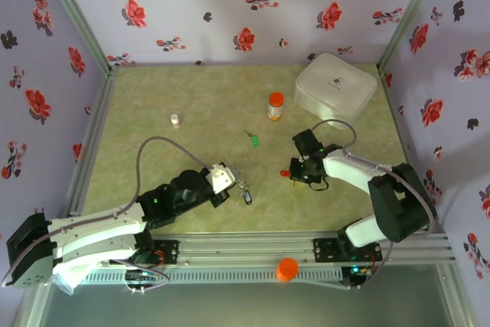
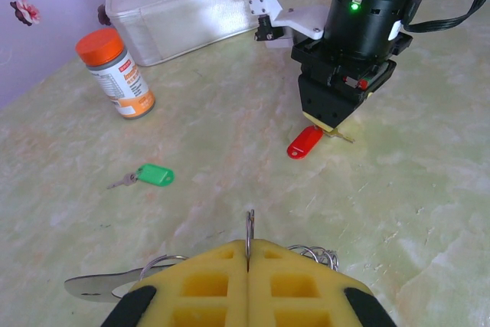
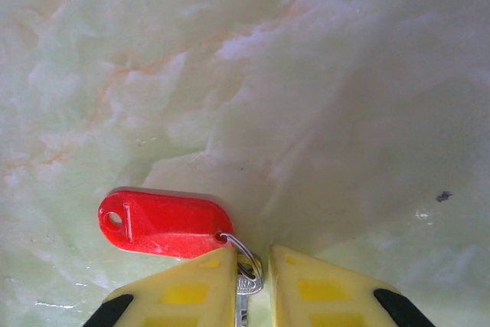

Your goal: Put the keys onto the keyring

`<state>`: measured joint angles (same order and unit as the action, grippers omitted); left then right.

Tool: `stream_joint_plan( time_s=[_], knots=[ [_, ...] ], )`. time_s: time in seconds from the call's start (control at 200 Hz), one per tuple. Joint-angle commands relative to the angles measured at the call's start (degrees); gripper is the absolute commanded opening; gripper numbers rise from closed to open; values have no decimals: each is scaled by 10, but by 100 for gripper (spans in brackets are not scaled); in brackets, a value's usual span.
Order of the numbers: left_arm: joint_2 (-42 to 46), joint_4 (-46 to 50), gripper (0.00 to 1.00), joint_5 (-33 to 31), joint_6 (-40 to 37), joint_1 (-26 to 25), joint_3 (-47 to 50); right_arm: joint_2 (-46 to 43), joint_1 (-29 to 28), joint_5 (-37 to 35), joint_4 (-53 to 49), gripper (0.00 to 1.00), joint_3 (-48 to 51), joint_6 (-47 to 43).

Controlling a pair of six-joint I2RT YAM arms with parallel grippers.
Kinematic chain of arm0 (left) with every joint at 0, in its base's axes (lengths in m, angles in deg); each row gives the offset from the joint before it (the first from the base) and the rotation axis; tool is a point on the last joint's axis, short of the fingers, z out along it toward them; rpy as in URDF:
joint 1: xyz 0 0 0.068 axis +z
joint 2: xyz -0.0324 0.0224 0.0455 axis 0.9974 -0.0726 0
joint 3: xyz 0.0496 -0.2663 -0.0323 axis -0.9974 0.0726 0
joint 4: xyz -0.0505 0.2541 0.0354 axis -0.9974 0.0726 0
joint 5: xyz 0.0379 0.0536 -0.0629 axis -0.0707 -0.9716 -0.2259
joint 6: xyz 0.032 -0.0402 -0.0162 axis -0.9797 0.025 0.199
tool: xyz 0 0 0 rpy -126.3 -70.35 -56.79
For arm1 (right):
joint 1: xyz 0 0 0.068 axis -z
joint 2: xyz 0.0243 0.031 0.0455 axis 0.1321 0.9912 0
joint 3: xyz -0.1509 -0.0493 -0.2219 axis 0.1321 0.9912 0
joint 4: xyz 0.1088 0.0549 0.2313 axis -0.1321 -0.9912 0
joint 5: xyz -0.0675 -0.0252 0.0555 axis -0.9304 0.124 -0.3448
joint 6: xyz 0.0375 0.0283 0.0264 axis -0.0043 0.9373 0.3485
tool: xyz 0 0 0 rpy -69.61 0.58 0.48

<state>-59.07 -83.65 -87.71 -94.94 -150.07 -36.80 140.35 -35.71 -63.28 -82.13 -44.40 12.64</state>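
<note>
My left gripper (image 2: 249, 256) is shut on the thin metal keyring (image 2: 249, 229), whose edge stands up between the yellow pads. A silver key blade (image 2: 92, 286) and small wire rings (image 2: 315, 254) hang beside them. From above, the left gripper (image 1: 228, 180) sits at centre front with a blue-tagged key (image 1: 246, 197) dangling. My right gripper (image 3: 253, 267) points down at the table, jaws slightly apart. Between them lies a silver key (image 3: 246, 287) with a red tag (image 3: 164, 223); a gap shows on the key's right side. A green-tagged key (image 2: 155, 174) lies loose on the table.
An orange-capped bottle (image 1: 276, 105) stands behind the green key (image 1: 253, 141). A white lidded box (image 1: 335, 88) fills the back right corner. A small white vial (image 1: 174, 120) stands at the back left. A loose orange cap (image 1: 287, 268) rests on the front rail.
</note>
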Motion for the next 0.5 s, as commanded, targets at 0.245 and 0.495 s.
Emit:
stream_joint_plan(
  time_s=[0.245,0.495],
  knots=[
    [4,-21,0,-10,-4,3,-9,4,-4,-13,1,12,-18,-8],
    [4,-22,0,-10,-4,3,-7,8,-4,-17,-1,9,-23,-8]
  ],
)
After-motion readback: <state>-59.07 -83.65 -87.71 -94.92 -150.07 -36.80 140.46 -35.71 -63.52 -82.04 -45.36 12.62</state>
